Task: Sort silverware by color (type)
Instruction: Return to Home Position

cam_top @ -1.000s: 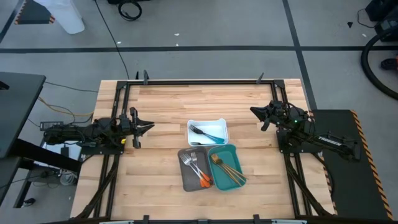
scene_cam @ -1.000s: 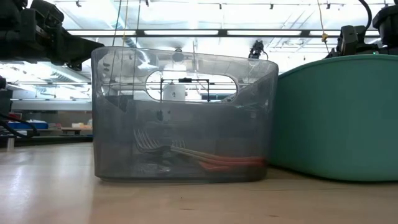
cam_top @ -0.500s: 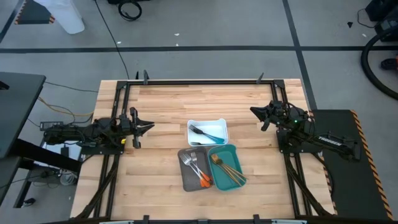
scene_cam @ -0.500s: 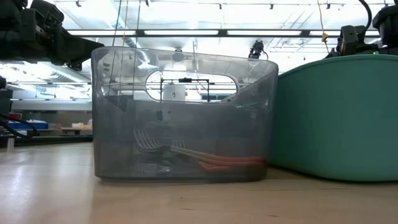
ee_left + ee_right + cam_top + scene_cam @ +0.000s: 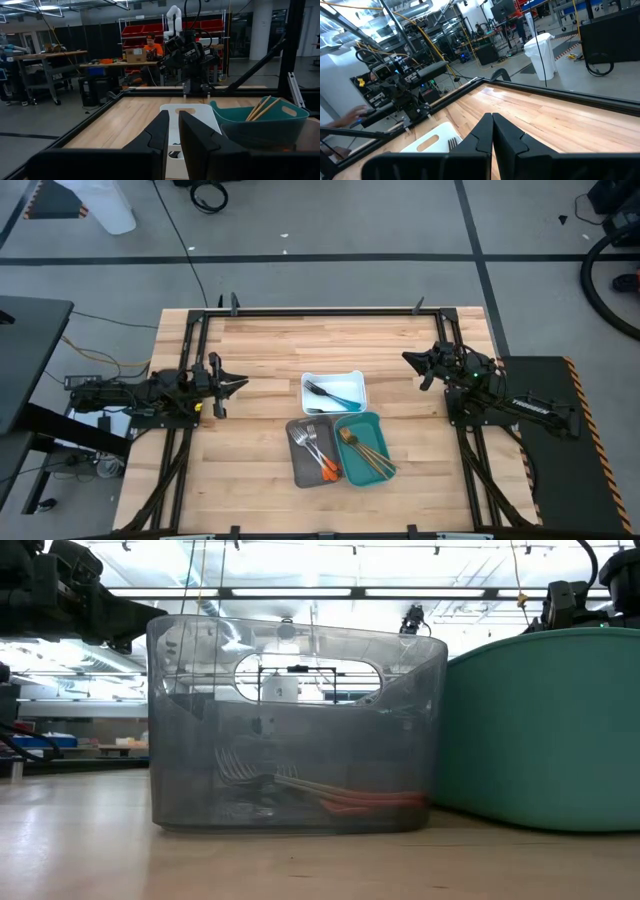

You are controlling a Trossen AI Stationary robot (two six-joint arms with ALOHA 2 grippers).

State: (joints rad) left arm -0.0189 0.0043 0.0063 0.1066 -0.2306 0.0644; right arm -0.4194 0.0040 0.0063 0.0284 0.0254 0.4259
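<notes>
All the silverware lies in three trays at the table's middle. Blue-handled pieces (image 5: pixel 336 393) rest in the white tray (image 5: pixel 358 376). Orange-handled pieces (image 5: pixel 322 463) are in the grey tray (image 5: pixel 297 470), with their handles (image 5: pixel 372 800) showing through its wall. Gold pieces (image 5: pixel 365 452) lie in the teal tray (image 5: pixel 378 423) and stick up over its rim (image 5: pixel 262 107). My left gripper (image 5: pixel 242 383) hovers shut near the table's left edge. My right gripper (image 5: pixel 406 358) hovers shut near the right edge. Both point toward the trays and hold nothing.
Bare wood lies on all sides of the tray cluster. A black frame rail (image 5: pixel 330 310) runs along the table's edges. In the low view the grey tray (image 5: pixel 300 720) and teal tray (image 5: pixel 540 730) stand close to the camera. A person in orange (image 5: pixel 150 46) sits far behind the table.
</notes>
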